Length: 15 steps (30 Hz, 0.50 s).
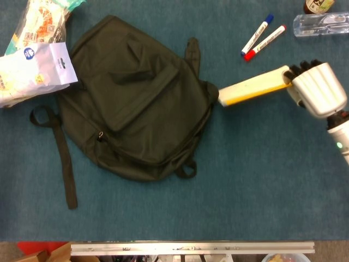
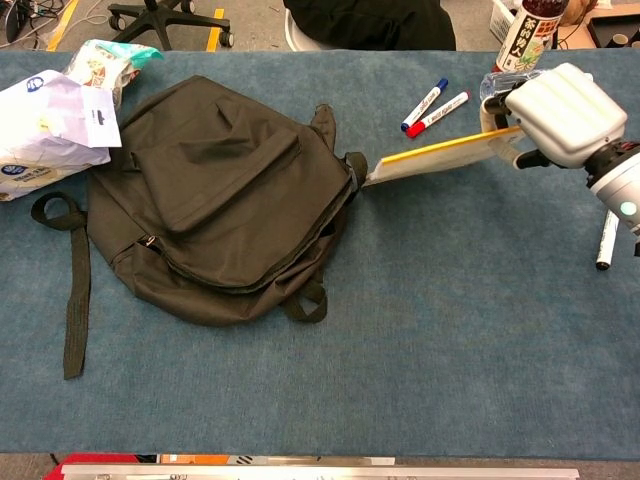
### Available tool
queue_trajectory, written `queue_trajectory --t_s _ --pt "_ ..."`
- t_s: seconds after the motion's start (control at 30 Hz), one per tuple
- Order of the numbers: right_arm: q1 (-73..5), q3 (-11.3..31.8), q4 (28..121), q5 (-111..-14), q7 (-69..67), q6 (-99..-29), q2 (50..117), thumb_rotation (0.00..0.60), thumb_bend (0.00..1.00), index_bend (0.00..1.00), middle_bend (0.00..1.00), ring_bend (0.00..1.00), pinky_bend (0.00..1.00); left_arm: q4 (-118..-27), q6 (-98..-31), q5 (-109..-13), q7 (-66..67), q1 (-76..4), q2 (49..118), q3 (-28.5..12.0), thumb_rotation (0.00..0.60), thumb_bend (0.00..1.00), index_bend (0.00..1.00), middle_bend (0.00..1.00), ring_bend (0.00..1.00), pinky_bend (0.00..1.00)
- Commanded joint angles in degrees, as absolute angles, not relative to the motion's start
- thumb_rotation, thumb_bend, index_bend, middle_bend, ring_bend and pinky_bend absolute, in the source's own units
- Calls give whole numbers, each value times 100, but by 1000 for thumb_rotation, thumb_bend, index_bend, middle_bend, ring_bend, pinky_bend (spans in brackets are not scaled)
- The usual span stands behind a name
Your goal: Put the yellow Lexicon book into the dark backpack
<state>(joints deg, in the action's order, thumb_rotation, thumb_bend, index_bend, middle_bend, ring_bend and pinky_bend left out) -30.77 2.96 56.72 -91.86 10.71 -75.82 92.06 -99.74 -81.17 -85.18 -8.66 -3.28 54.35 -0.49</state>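
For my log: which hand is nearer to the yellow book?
Right. The right hand holds the book by its far end; the left hand appears in neither view.

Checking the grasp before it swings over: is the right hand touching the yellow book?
Touching. In the chest view the right hand grips the yellow book by its right end, the fingers wrapping its edge; the head view shows that too.

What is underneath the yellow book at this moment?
Only blue table cloth shows beneath the book. The right hand grips its far end and holds it tilted up, its low end by the backpack. Whether that end touches the cloth is unclear.
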Motion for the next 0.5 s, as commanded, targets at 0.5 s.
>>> queue_trajectory --t_s 0.5 --pt "-2770 506 5869 -9879 989 -9460 8578 600 330 822 774 657 660 -10258 -7025 -9324 -581 -1300 5026 1 600 349 160 128 103 70"
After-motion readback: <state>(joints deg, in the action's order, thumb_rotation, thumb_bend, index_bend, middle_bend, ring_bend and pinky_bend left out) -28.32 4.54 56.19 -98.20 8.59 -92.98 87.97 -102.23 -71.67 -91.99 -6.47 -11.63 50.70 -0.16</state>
